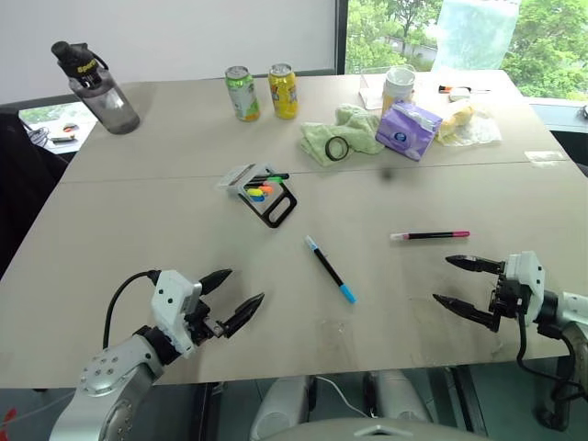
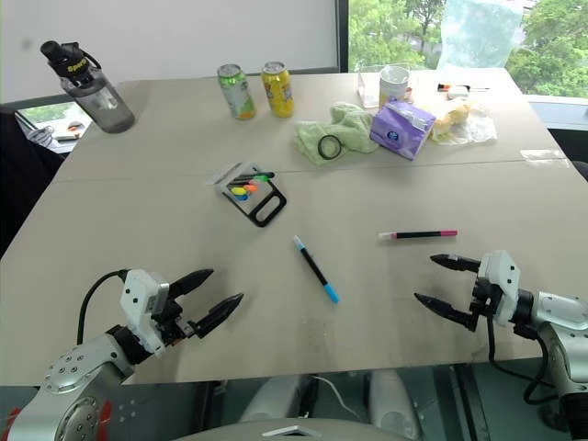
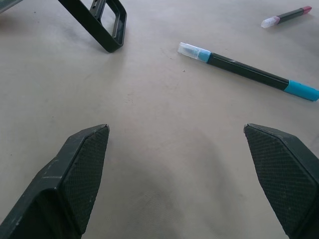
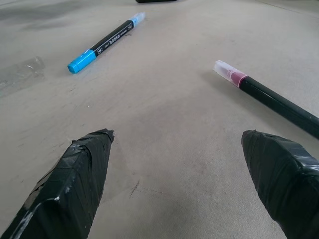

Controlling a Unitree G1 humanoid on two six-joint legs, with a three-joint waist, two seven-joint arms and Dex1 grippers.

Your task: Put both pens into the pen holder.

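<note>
Left gripper and right gripper hover low over the near edge of the table, both with fingers spread wide, holding nothing. Nothing done yet: both pens lie loose on the table, neither in the pen holder.

Blue-ended pen: black barrel, light-blue ends, lying diagonally at table centre between the two grippers, near the holder's black frame. Pink-ended pen: black barrel, pink end, pale tip, lying roughly crosswise just beyond the right gripper.

Holder lies flat mid-table, black frame plus clear part, colourful marker tips showing inside. Both picks and both inserts remain.
</note>
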